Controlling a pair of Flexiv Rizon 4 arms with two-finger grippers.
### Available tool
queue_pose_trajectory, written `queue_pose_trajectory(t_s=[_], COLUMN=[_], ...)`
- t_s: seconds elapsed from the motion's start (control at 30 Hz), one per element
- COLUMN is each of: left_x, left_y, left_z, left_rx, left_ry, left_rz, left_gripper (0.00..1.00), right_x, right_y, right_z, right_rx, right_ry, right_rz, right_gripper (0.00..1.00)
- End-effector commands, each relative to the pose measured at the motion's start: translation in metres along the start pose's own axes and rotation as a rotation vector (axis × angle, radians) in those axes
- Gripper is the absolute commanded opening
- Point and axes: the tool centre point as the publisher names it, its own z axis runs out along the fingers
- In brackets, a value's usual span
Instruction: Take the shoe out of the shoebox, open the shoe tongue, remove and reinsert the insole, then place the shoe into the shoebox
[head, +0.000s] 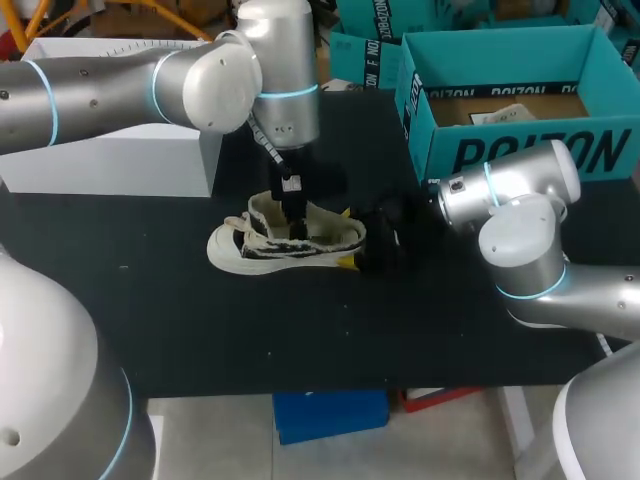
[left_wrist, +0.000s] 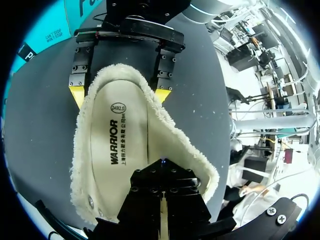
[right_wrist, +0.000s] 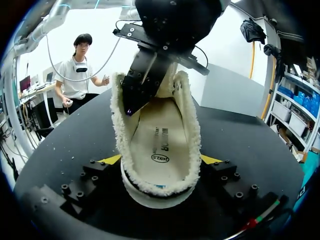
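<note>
**Shoe out on the table, heel clamped, left fingers inside**

In the head view the shoe (head: 262, 250) lies on the black table (head: 300, 340), a little toward 9 o'clock of its middle. Its toe points to 9 o'clock and its heel to 3 o'clock. The teal shoebox (head: 520, 150) stands open at 2 o'clock from the shoe, well apart from it. A white box (head: 110, 165) sits at 10 o'clock.

The right gripper (head: 362, 252) meets the heel from 3 o'clock. Its jaws stand wide, one on each side of the heel and touching it, so they are clamped on the shoe. The left gripper (head: 292, 212) reaches down at a slant into the shoe's mouth.

Only the wrist views look inside the shoe. The left wrist view shows the pale insole (left_wrist: 125, 150) lying flat within the fleece lining (left_wrist: 175, 135). The left jaws are pressed together with just a thin seam between them, their tip beside the insole. Whether they pinch it I cannot tell. The right wrist view shows the heel seated between the yellow fingertips (right_wrist: 111, 160)
</note>
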Motion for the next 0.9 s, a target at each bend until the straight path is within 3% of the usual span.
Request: queue_pose_trajectory(t_s=[0.03,0.47,0.9], left_x=[0.000,-0.006,-0.011], left_y=[0.001,0.013,0.011], left_z=[0.013,0.014,0.027], left_rx=[0.009,0.006,-0.029], left_ry=[-0.002,-0.047,-0.061], left_rz=[-0.010,-0.079,-0.107], left_gripper=[0.00,0.00,0.00], right_x=[-0.002,-0.002,-0.002], right_y=[-0.002,-0.002,-0.002], right_z=[0.000,0.000,0.000], right_rx=[0.001,0.001,0.001], right_ry=[0.000,0.000,0.000], right_rz=[0.002,0.002,0.002], right_gripper=[0.00,0.00,0.00])
